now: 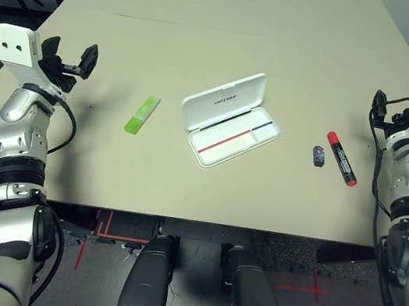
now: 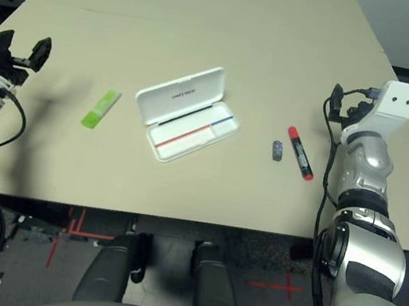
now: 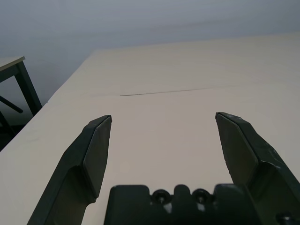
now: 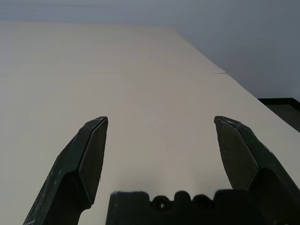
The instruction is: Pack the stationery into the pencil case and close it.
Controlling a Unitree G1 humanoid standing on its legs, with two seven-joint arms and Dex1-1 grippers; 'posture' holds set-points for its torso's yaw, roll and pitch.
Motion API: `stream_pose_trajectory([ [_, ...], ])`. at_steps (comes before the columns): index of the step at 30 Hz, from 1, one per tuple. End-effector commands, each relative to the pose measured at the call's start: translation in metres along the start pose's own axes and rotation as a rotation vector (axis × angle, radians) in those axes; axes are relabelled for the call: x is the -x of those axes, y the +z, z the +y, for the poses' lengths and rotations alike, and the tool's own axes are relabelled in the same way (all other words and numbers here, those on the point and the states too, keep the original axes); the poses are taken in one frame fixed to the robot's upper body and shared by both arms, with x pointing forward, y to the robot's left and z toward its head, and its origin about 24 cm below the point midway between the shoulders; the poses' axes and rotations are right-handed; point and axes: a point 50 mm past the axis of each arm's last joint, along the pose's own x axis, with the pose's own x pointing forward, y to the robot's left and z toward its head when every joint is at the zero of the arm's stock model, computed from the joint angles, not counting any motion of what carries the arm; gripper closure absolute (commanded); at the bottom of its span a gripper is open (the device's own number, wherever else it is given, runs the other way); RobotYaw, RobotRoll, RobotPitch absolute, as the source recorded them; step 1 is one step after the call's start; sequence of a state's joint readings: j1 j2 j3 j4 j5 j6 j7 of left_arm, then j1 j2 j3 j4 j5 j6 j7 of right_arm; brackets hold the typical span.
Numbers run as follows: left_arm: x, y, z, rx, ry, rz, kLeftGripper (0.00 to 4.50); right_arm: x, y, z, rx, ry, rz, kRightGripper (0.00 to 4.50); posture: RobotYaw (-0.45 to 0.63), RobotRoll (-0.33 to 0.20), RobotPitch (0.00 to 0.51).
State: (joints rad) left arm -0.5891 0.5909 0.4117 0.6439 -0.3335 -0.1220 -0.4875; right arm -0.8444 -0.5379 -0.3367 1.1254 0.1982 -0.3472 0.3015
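While my left gripper (image 3: 161,140) and right gripper (image 4: 159,140) hang spread and empty, the pencil case (image 1: 230,118) lies open. Risk: the tiny block (image 1: 318,156), touching-close to the marker (image 1: 341,157) right of the case, may skid when pinched; the green bar (image 1: 141,114) lies flat to its left.

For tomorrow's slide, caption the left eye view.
Open pencil case mid-table; green bar left, red marker right.

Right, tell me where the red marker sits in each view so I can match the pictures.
Left eye view: red marker lies right of centre, beside the small dark block.
Right eye view: same marker, right of centre, again just right of the block.
Left wrist view: not in it.
Right wrist view: not in it.
Shared landmark: the open white pencil case near the middle of the table in both eye views.
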Motion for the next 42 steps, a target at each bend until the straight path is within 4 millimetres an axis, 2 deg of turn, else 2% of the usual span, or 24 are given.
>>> stream_pose_trajectory([
  [1,-0.003,0.003,-0.002,0.006,-0.007,-0.011,0.04,0.002,0.002,-0.006,-0.004,-0.026,-0.017,0.00,-0.03,0.000,0.164],
  [12,-0.005,0.005,-0.002,0.006,-0.020,-0.012,0.04,0.003,0.003,-0.008,-0.005,-0.018,-0.023,0.00,-0.05,0.000,0.156],
  [17,-0.007,0.006,-0.004,0.007,-0.031,-0.015,0.04,0.003,0.007,-0.008,0.002,0.038,-0.021,0.00,-0.06,0.000,0.159],
  [27,-0.004,0.012,-0.003,-0.004,-0.061,-0.022,0.04,0.009,0.018,-0.002,0.044,0.450,0.074,0.00,-0.05,0.000,0.163],
  [33,-0.001,0.020,-0.005,-0.019,-0.110,-0.022,0.04,0.031,0.018,0.007,0.110,0.842,0.246,0.00,-0.05,0.000,0.166],
  [37,0.002,0.033,-0.016,-0.022,-0.205,-0.027,0.04,0.046,0.016,0.010,0.151,1.021,0.395,0.00,-0.03,0.000,0.176],
  [42,0.010,0.047,-0.040,-0.041,-0.375,-0.019,0.04,0.048,0.019,0.015,0.159,1.070,0.440,0.00,-0.02,0.000,0.177],
])
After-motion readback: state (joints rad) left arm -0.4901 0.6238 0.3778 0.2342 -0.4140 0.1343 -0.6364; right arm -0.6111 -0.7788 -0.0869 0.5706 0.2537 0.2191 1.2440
